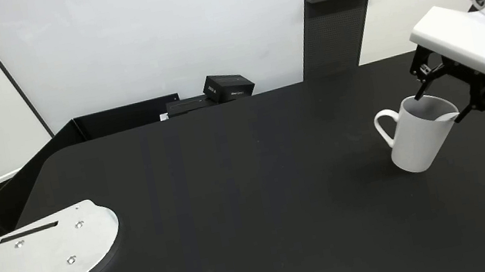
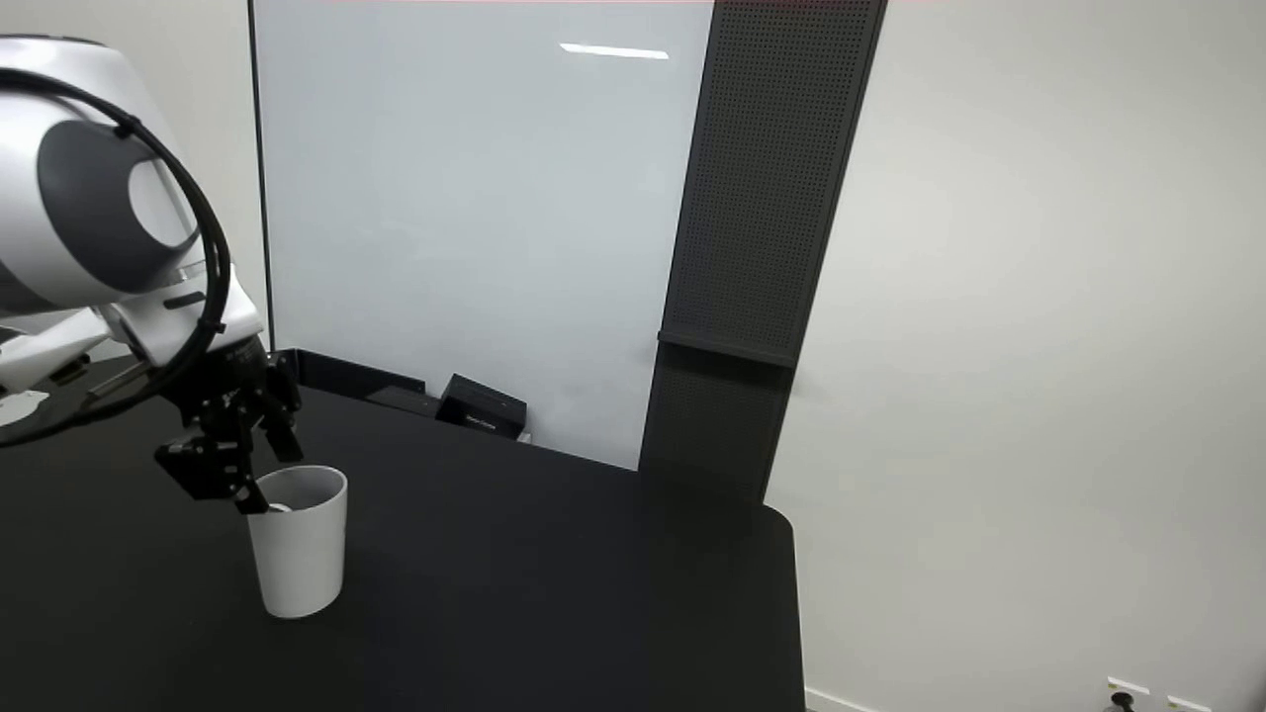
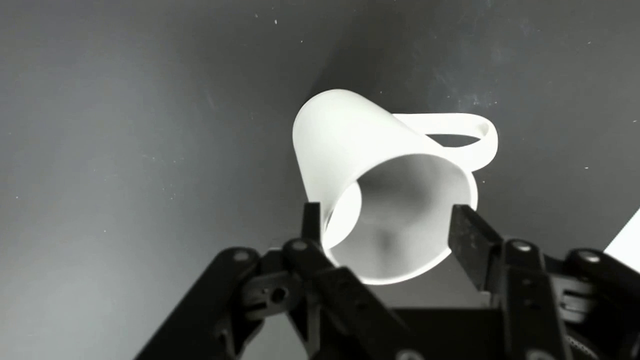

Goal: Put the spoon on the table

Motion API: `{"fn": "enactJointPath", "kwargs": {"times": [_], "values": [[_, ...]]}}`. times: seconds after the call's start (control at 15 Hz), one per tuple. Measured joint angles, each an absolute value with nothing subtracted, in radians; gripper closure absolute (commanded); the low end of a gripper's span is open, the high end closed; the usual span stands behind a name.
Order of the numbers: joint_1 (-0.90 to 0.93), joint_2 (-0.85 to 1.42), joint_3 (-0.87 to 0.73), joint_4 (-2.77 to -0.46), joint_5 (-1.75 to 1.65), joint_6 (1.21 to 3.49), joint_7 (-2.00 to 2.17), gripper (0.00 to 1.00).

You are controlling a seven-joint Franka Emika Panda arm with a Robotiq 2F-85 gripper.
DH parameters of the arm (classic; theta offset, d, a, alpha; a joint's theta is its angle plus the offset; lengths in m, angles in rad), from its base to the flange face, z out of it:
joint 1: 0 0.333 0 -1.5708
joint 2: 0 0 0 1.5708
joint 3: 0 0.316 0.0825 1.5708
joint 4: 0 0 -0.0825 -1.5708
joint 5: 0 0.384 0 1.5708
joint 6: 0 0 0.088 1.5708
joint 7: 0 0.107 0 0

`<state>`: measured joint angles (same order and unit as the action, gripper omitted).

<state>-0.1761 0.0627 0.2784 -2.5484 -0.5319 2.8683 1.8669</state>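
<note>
The small white spoon (image 3: 346,214), oval bowl up, leans inside the rim of the white cylindrical mug (image 3: 340,135); the black two-fingered pincer (image 3: 385,206) stands wide across its mouth; seemingly the grasp is being aligned; next: straddle the bowl, close, lift, then lower to the matte black surface (image 1: 246,215)

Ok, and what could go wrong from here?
Closing the black two-fingered tool, spread open across the mouth of the white cylindrical mug, might squeeze or tip the mug.
Only the oval end of the small white spoon shows, just by the rim, so a nudge could drop it deeper inside.
</note>
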Motion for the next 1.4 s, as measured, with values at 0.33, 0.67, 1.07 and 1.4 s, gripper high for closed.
{"fn": "enactJointPath", "kwargs": {"times": [0.33, 0.67, 1.07, 1.4], "values": [[-0.174, 0.063, 0.278, -2.546, -0.534, 2.868, 1.868, 0.97], [-0.174, 0.063, 0.278, -2.546, -0.534, 2.864, 1.868, 0.43], [-0.178, 0.063, 0.277, -2.546, -0.525, 2.856, 1.862, 0.03], [-0.180, 0.074, 0.278, -2.546, -0.447, 2.859, 1.773, 0.00]]}}
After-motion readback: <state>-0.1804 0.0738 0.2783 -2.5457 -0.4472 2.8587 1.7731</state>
